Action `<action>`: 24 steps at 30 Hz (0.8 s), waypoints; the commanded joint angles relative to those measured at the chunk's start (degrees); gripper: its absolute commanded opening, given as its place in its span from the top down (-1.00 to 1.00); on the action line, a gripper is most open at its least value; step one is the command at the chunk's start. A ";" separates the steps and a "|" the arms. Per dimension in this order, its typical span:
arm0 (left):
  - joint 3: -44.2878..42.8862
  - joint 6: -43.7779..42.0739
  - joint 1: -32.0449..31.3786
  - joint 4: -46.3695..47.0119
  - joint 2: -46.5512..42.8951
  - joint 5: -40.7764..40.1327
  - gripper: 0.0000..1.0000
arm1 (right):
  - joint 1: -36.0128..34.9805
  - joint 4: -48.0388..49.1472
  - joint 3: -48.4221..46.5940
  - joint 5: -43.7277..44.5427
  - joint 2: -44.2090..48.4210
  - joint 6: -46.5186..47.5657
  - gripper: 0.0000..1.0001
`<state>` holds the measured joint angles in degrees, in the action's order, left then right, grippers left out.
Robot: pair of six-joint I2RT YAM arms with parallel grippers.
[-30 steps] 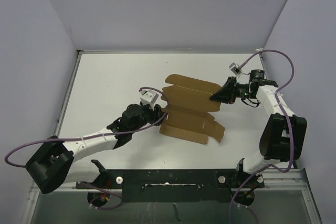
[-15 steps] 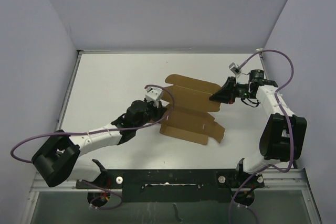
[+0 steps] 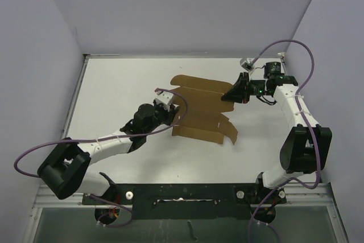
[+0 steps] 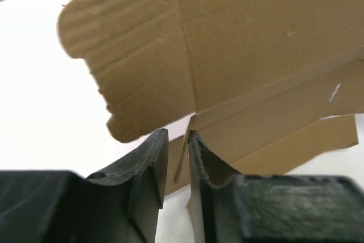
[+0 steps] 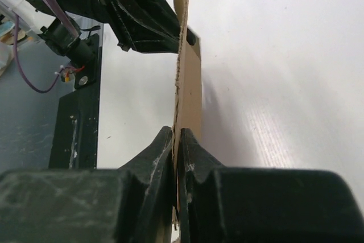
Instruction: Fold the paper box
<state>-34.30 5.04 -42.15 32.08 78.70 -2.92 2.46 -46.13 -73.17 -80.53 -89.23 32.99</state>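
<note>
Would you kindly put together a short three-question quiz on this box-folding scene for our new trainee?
1. True or false: the right gripper is shut on an edge of the paper box.
2. In the top view, at which side of the box is the left gripper? A) its left edge B) its right edge C) its far edge
3. In the left wrist view, what stands in the narrow gap between the left gripper's fingers?
Key: 1 true; 2 A; 3 a thin cardboard edge of the box.
</note>
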 commanded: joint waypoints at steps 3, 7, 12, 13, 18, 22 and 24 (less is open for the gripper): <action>-2.16 3.76 3.29 3.95 -1.82 5.24 0.33 | -1.12 -3.27 -6.25 4.79 -2.88 3.63 1.00; 2.00 12.09 4.17 -3.71 -11.57 6.18 0.13 | -2.15 1.33 -1.39 7.38 -0.63 2.93 1.00; 8.03 23.13 4.57 -17.60 -27.65 7.36 0.07 | -2.82 4.68 4.56 9.26 3.75 3.03 1.00; 10.04 24.98 4.60 -19.35 -30.76 6.75 0.07 | -3.00 4.81 5.39 9.06 4.16 3.27 1.00; 13.74 29.23 5.78 -27.08 -38.16 1.30 0.00 | -3.12 4.74 7.42 8.51 5.88 4.37 1.00; 10.59 29.38 7.66 -31.12 -33.47 6.87 -0.07 | -3.07 5.19 7.52 8.35 6.45 4.19 1.00; 8.84 29.19 7.73 -33.38 -29.41 7.97 -0.13 | -2.92 5.11 7.45 8.33 6.46 4.16 1.00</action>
<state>-20.99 32.47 -35.00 4.86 43.94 1.69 -0.47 -43.05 -65.47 -70.91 -84.79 36.07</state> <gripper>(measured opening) 0.537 0.040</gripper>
